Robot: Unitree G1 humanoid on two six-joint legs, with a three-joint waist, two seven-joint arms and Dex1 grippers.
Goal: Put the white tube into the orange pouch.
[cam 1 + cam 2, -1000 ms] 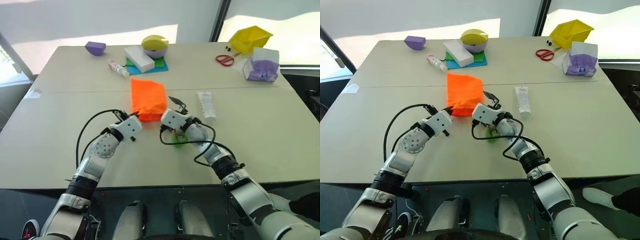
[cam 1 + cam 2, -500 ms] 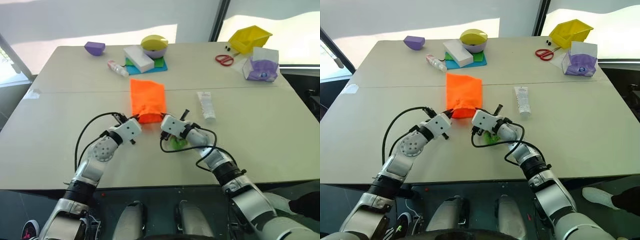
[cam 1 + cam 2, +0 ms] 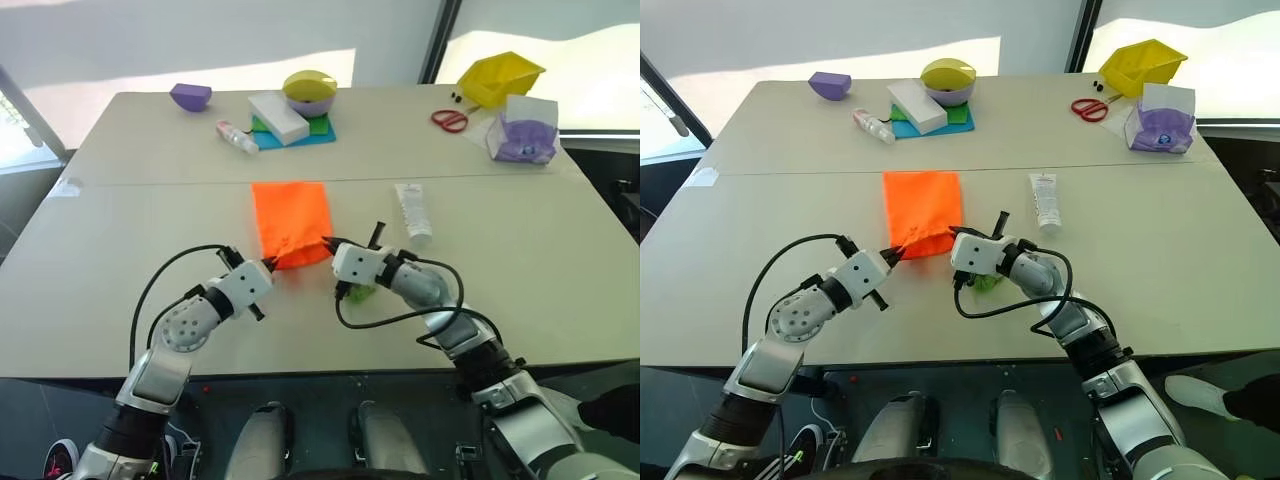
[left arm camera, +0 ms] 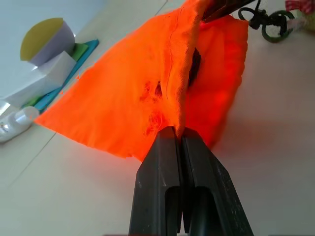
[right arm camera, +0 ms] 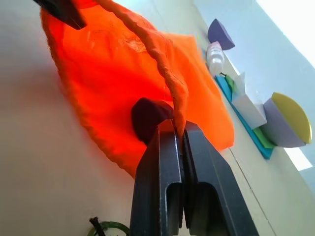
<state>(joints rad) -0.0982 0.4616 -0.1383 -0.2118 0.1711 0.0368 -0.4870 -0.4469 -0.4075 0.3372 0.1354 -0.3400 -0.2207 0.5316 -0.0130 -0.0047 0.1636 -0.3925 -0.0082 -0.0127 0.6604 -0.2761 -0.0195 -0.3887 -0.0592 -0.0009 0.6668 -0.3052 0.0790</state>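
The orange pouch (image 3: 290,220) lies flat in the middle of the table with its mouth towards me. My left gripper (image 3: 268,264) is shut on the left end of the mouth's rim, and in the left wrist view the fabric is pinched at the gripper (image 4: 178,132). My right gripper (image 3: 328,243) is shut on the right end of the same rim (image 5: 173,101). The rim is lifted a little between them. The green charm (image 3: 360,291) lies under my right wrist. The white tube (image 3: 411,211) rests on the table to the right of the pouch, apart from both grippers.
Along the far edge stand a purple half-round shape (image 3: 190,96), a small clear bottle (image 3: 236,136), a white block (image 3: 278,117) on coloured sheets, and a yellow-and-purple bowl (image 3: 309,92). Red scissors (image 3: 450,120), a yellow bin (image 3: 500,77) and a purple-white box (image 3: 525,130) sit far right.
My right gripper closed on the pouch's rim. Both grippers then drew back towards me, dragging the pouch nearer and squaring it up.
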